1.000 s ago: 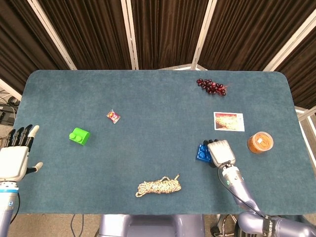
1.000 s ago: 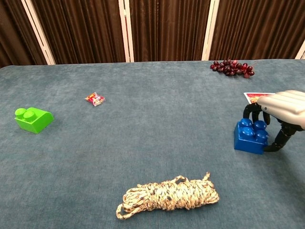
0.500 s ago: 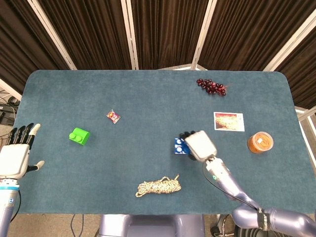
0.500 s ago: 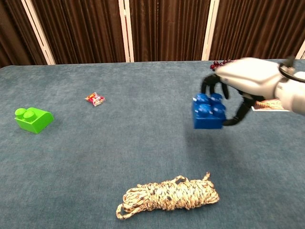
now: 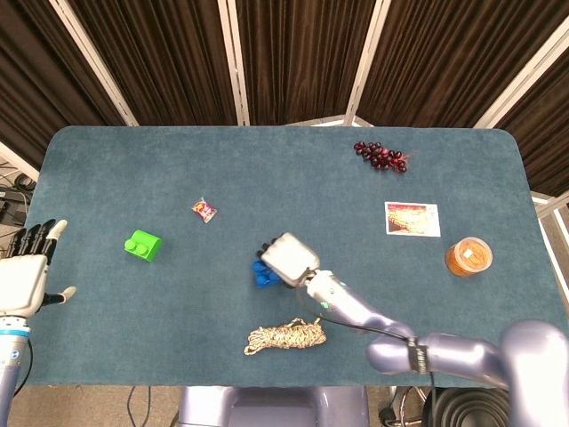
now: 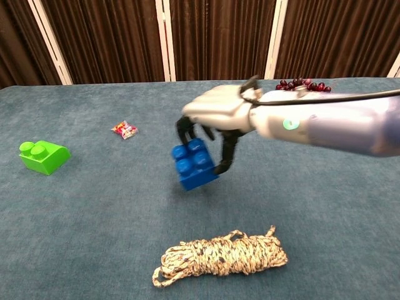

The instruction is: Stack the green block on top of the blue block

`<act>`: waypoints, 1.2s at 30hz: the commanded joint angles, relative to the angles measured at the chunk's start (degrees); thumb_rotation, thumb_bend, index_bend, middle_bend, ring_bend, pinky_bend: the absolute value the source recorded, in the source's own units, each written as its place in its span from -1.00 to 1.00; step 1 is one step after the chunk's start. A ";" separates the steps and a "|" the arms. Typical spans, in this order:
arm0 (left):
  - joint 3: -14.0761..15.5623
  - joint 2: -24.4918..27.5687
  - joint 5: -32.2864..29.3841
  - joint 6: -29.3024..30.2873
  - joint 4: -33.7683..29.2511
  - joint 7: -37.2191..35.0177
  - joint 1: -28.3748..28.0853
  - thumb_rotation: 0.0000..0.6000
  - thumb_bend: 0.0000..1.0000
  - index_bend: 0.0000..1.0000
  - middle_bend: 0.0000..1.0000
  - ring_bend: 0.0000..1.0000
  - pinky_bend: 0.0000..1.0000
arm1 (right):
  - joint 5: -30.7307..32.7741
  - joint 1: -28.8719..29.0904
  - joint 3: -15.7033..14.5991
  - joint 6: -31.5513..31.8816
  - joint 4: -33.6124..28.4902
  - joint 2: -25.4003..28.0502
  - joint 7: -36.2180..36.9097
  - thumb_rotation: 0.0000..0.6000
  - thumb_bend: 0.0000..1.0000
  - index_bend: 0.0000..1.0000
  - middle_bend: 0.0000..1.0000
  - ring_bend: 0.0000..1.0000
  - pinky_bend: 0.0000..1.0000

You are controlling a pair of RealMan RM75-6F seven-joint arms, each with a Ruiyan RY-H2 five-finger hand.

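Note:
The green block (image 5: 143, 245) (image 6: 43, 156) lies on the table's left side, studs up. My right hand (image 5: 287, 258) (image 6: 215, 112) grips the blue block (image 5: 263, 274) (image 6: 195, 164) from above, near the table's middle. In the chest view the block hangs tilted just above the cloth. My left hand (image 5: 25, 276) stays off the table's left edge, fingers spread and holding nothing. It shows only in the head view.
A coil of rope (image 5: 284, 336) (image 6: 220, 255) lies just in front of the blue block. A candy wrapper (image 5: 204, 210) (image 6: 125, 130) sits behind the green block. Grapes (image 5: 380, 156) (image 6: 303, 87), a picture card (image 5: 412, 219) and an orange tub (image 5: 468, 257) are at the right.
My right hand has lifted the blue block off the table's right side and carried it left to the middle. The left hand has barely moved.

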 commanded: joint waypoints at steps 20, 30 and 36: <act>0.45 1.29 -1.26 -1.31 1.76 -3.30 -0.13 1.00 -0.99 -1.00 -1.00 -1.00 -1.00 | 3.94 4.35 -0.87 4.43 0.31 -2.43 -0.75 1.00 -1.00 -1.00 -1.00 -1.00 -0.84; 0.58 0.17 0.37 -1.90 3.97 -4.41 -1.09 1.00 -0.99 -1.00 -1.00 -1.00 -1.00 | -1.87 -7.09 -5.32 17.64 -18.34 17.14 1.48 1.00 -1.00 -1.00 -1.00 -1.00 -0.85; -0.80 -0.84 0.46 -4.76 5.74 -1.93 -4.58 1.00 -0.99 -1.00 -1.00 -1.00 -1.00 | -7.00 -16.91 -10.73 25.07 -21.47 27.46 10.07 1.00 -1.00 -1.00 -1.00 -1.00 -1.00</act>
